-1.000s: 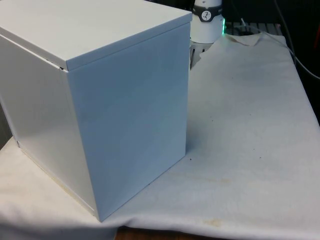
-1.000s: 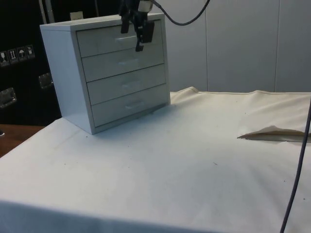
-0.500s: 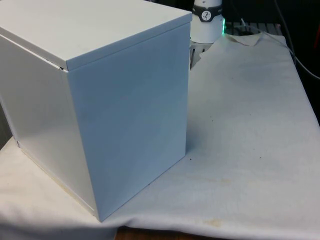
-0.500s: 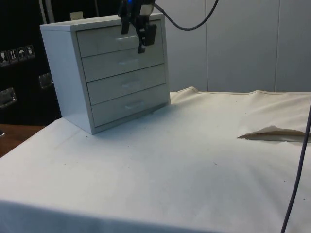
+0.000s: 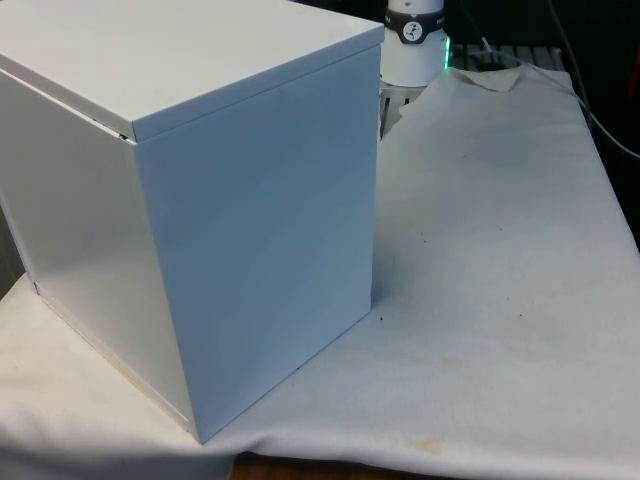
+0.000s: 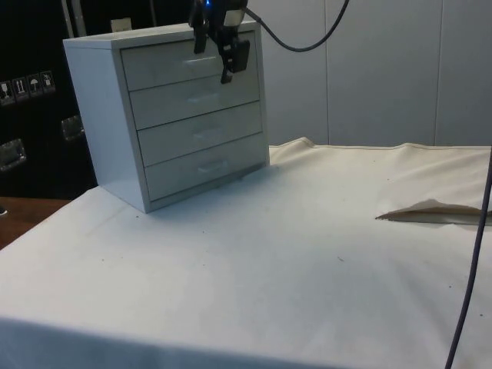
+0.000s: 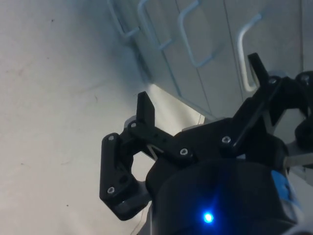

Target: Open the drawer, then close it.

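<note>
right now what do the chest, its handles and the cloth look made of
Chest: probably painted metal or laminated board; smooth matt white panels with crisp thin edges, no grain.
Handles: thin white bent loops, likely coated wire or plastic.
Cloth: woven fabric, off-white and matt, with soft creases, specks and a folded edge.

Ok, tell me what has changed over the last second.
The gripper has crept a little toward the side view's right and slightly lower across the top drawer front, fingers open, gripping nothing. The chest of drawers has not moved and all four drawers remain shut.
</note>
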{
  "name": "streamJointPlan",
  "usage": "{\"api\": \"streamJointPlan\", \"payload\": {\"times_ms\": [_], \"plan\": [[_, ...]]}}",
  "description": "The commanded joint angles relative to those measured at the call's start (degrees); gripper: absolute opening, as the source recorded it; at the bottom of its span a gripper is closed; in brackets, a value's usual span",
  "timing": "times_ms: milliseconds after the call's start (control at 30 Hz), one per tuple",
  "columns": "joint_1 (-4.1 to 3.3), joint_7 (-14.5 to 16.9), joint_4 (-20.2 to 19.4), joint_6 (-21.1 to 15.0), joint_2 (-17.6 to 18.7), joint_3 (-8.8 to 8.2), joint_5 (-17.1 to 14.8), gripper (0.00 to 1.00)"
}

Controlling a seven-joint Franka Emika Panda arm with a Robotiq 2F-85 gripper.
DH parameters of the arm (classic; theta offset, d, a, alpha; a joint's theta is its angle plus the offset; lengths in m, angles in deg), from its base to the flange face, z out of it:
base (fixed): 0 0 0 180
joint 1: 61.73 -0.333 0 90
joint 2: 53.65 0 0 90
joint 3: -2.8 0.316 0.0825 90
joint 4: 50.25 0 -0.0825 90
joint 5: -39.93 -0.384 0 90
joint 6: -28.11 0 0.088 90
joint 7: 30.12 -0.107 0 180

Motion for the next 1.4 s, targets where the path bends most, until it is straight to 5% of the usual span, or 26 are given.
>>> {"api": "streamJointPlan", "payload": {"times_ms": [0,300,333,833,1367], "plan": [[0.34,-1.1,0.5,-0.9,0.5,-0.06,1.8,1.00],[0.06,-1.4,0.0,-1.0,0.5,-0.29,0.9,1.00],[0.46,-2.1,0.2,-2.8,0.8,-0.74,1.8,1.00],[0.23,-0.2,-1.5,-11.3,1.2,-5.04,0.8,1.00],[0.29,-0.2,-0.9,-14.2,3.6,-6.36,1.7,1.00]]}}
